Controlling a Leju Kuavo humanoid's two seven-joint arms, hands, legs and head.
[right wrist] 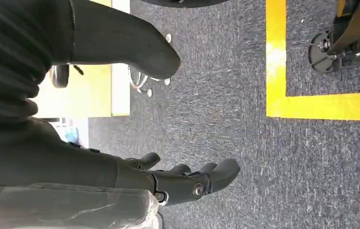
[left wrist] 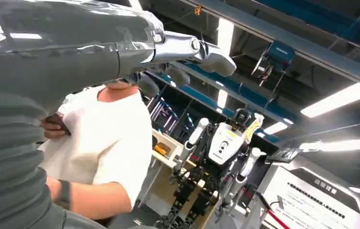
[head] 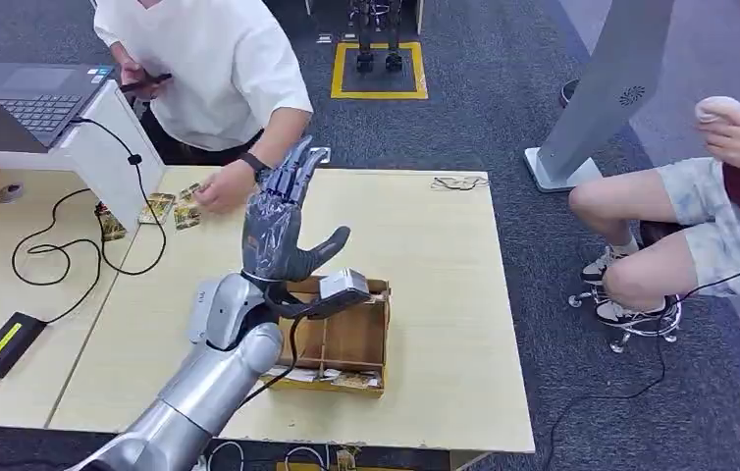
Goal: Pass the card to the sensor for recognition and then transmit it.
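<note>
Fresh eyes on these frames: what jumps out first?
The robot's left hand is raised over the middle of the table, fingers spread and holding nothing, above a cardboard box and a grey scanner-like device. Behind it, a person in a white shirt leans over the far edge, one hand near the cards lying there. The right hand hangs open over grey carpet.

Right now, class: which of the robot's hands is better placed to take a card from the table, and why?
The left hand. It is raised, open, over the table near the cards by the person's hand. The right hand hangs over the carpet, holding nothing.
</note>
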